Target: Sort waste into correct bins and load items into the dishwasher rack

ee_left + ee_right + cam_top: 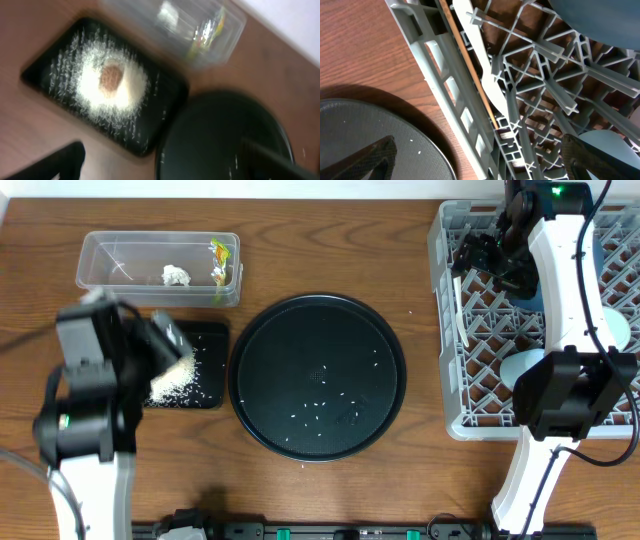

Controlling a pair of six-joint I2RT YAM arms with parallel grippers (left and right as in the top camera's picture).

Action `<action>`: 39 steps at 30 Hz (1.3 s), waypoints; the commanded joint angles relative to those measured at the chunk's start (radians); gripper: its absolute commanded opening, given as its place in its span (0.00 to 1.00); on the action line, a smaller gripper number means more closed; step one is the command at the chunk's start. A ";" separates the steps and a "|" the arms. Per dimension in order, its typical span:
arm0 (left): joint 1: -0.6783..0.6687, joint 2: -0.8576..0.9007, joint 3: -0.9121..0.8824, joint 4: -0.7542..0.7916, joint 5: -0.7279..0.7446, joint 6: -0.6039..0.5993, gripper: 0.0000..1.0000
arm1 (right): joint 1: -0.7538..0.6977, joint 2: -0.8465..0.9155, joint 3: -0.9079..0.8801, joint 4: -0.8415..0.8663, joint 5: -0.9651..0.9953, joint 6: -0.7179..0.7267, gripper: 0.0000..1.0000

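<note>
- Rack [441, 330] of grey plastic is sitting at the right of the table [330, 240], holding a dark blue bowl [600, 20] and a white spoon [479, 60] lying along the wall that faces the round tray.
- Round black tray [318, 330] is sitting mid-table, with a few rice grains [320, 415] scattered on it.
- Clear tub [130, 255] at far left is holding crumpled tissue [176, 275] and a yellow wrapper [218, 252].
- Black rectangular tray [45, 65] just beside the tub is carrying a rice heap [95, 95] — a brown lump [111, 79] is sitting on top.
- Left gripper [165, 167] is hovering over that tray, fingers spread wide and empty.
- Right gripper [482, 160] is hanging over the rack's wall — fingers wide, gripping nothing.
</note>
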State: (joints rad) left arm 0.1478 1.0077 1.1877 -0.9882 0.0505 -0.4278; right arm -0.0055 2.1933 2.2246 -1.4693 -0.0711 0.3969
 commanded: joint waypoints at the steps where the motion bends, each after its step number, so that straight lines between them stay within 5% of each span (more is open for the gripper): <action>1: 0.002 -0.079 -0.004 -0.114 0.036 -0.060 0.98 | 0.013 -0.016 0.020 -0.001 0.000 -0.013 0.99; 17: 0.002 -0.420 -0.027 -0.411 0.036 -0.086 0.98 | 0.013 -0.016 0.020 -0.001 0.000 -0.012 0.99; 39: -0.049 -0.517 -0.027 -0.417 -0.047 -0.052 0.98 | 0.013 -0.016 0.020 -0.001 0.000 -0.013 0.99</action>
State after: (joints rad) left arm 0.1238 0.5354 1.1671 -1.4036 0.0517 -0.4969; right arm -0.0055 2.1933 2.2246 -1.4693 -0.0715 0.3973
